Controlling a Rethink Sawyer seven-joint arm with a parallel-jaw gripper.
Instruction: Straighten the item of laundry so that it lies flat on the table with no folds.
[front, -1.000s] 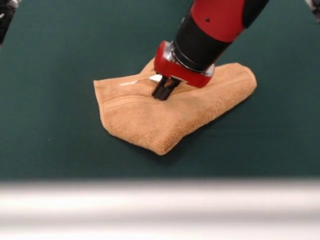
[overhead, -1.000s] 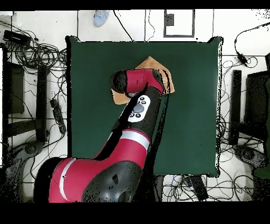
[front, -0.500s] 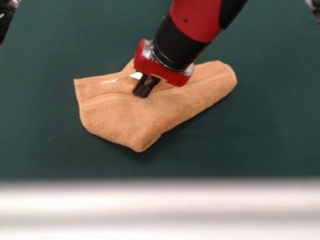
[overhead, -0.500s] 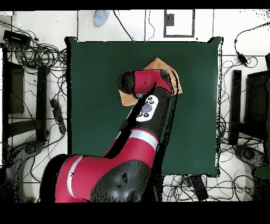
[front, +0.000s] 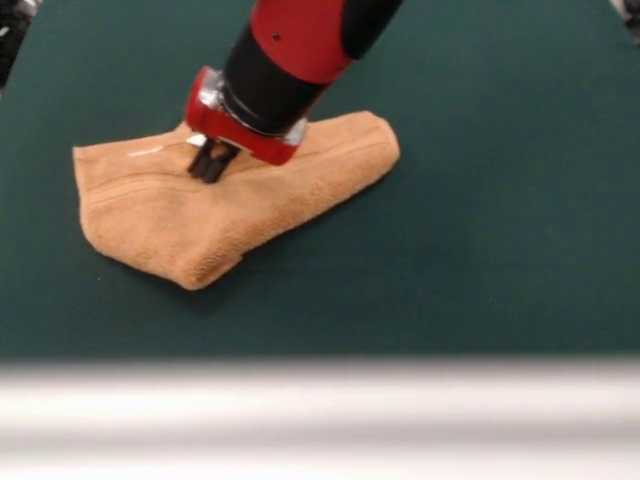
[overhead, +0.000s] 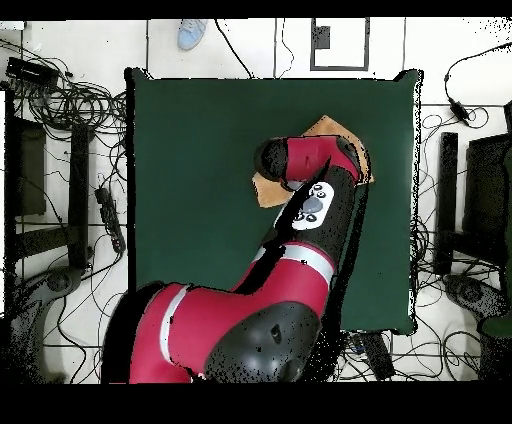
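The towel (front: 230, 205) lies folded on the green desk (front: 480, 250), a lumpy wedge with one rounded end reaching to the right in the front view and a blunt folded corner pointing toward the desk's pale front edge (front: 320, 420). A flat woven border band runs along its upper layer, and a thin pale streak shows on the cloth just beside the gripper; a scrap of white peeks out right under the red collar. Thick doubled edges show along the side of the towel nearest the front edge, so the cloth is plainly not flat.

The jaws (front: 209, 164) come down onto the towel's top layer near the border band. The two dark fingers stand pressed close together with no gap showing between them, their tips touching the cloth and apparently pinching a little of it, though a clear pinched fold cannot be made out. The red and black arm (front: 290, 50) slants up from the towel and off the top of the front view.

From above, the arm (overhead: 300, 240) covers most of the towel (overhead: 330, 126); only tan corners show on either side of the wrist, near one desk (overhead: 200, 180) edge.
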